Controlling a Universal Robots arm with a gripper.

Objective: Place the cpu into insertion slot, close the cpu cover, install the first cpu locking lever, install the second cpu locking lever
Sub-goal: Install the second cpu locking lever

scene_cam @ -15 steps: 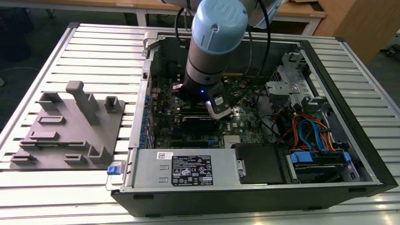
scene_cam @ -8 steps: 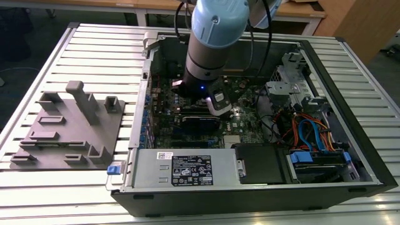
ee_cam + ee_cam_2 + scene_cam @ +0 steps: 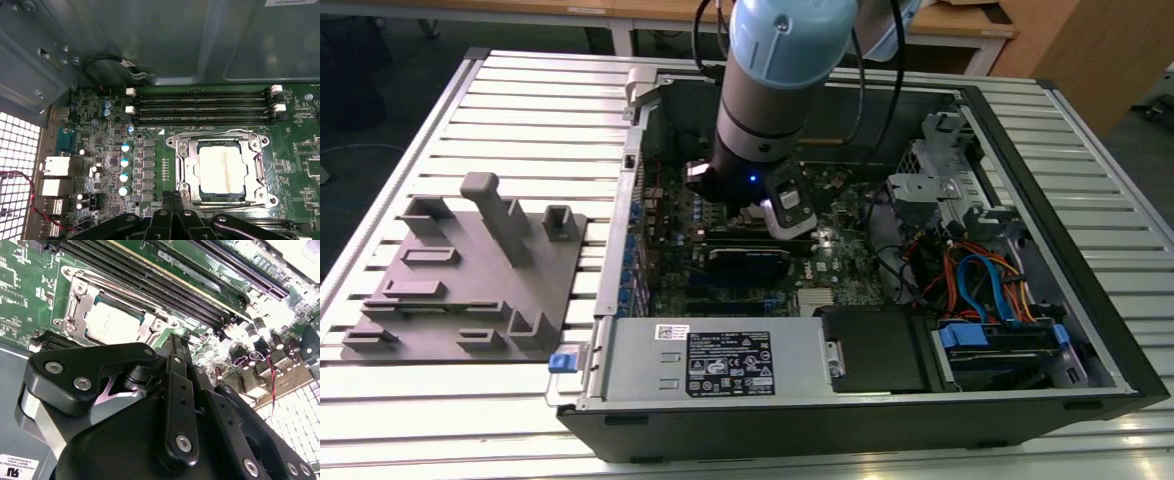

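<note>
In both wrist views the cpu [image 3: 222, 167] [image 3: 112, 322], a dull silver square, lies flat in the insertion slot [image 3: 182, 192]. The cpu cover [image 3: 187, 160] [image 3: 80, 300], a silvery frame, lies down around it, and the chip shows through its cut-out. Thin wire levers run along the frame's edges; I cannot tell whether they are latched. My gripper [image 3: 171, 197] [image 3: 175, 342] hangs just beside the socket's edge, its black fingers together with nothing seen between them. In the exterior view the gripper [image 3: 787, 215] is down inside the open computer case, over the motherboard.
Long black memory slots [image 3: 200, 105] run beside the socket, and a row of capacitors [image 3: 123, 170] stands close by. The case wall [image 3: 150, 35] rises behind. The exterior view shows a power supply [image 3: 707, 360], coloured cables [image 3: 974, 280] and a grey fixture plate [image 3: 467, 270] at its left.
</note>
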